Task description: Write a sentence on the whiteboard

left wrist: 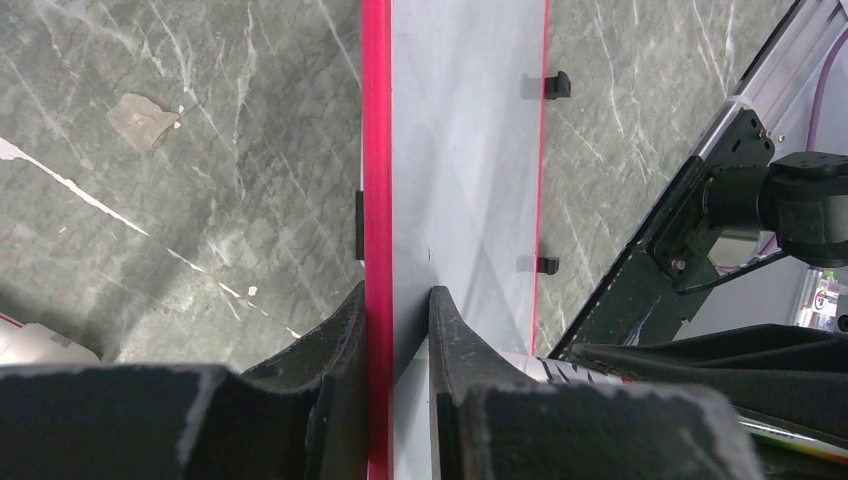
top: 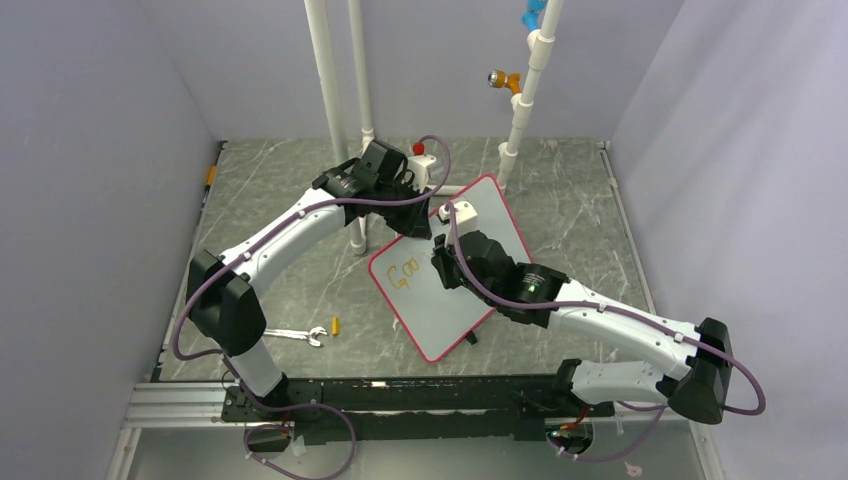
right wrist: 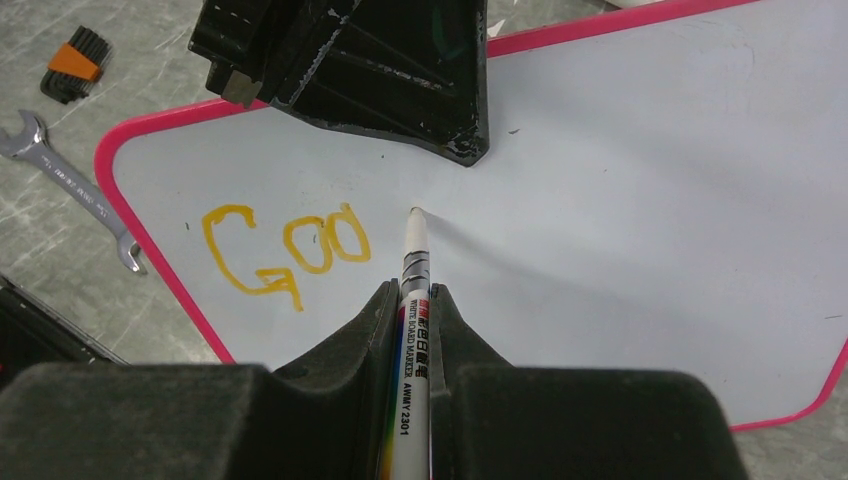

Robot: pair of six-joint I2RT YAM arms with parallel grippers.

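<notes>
Your left arm [top: 300, 225] reaches from its base at 7 o'clock up to 12, elbow bent, and your left gripper [left wrist: 398, 295] is pinched on the red rim of the whiteboard [left wrist: 460, 150]. Your right arm [top: 610, 330] sweeps in from 4 o'clock toward the centre, wrist tipped down. Your right gripper [right wrist: 412, 290] is clamped tight around a marker [right wrist: 413, 260], fingers pointing toward 10 o'clock.

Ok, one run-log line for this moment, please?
left end effector: shut on whiteboard rim | right end effector: shut on marker, tip just past "Goo" | sentence: only "Goo" written, unfinished
</notes>
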